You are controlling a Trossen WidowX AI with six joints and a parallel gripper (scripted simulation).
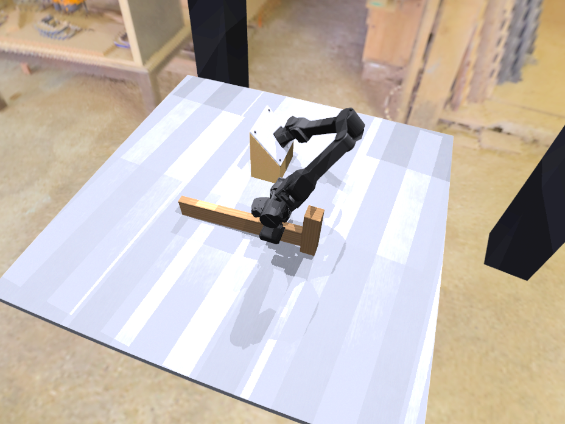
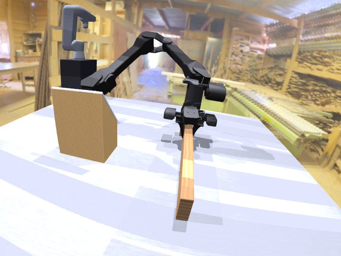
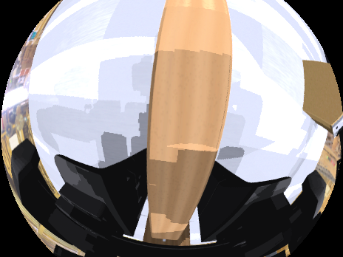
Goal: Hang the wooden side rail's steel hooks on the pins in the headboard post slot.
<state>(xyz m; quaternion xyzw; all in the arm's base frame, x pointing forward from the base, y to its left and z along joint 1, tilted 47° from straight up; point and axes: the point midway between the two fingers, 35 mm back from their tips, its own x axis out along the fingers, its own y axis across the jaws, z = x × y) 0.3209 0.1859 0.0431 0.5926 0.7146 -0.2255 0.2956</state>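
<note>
The wooden side rail [image 1: 218, 216] [image 2: 187, 154] [image 3: 190, 92] runs lengthwise with its narrow edge up. Its near end is at the face of the upright headboard post [image 1: 311, 230], with no clear gap between them in the top view. The rail's top edge is lower than the post's top. The far end is low, at or just above the table; touching cannot be told. My gripper [image 1: 272, 227] [image 2: 188, 132] [image 3: 177, 151] is shut on the rail from above, close to the post, one finger on each side. The hooks, slot and pins are hidden, so their seating cannot be seen.
A tan block [image 1: 264, 159] [image 2: 79, 126] [image 3: 321, 86] with a sloped white top stands on the table [image 1: 205, 314] [image 2: 68, 198], to one side of the rail. The arm's base is behind it in the exterior view. Dark table-side pillars [image 1: 221, 45] [image 1: 525, 219] stand beyond the edges.
</note>
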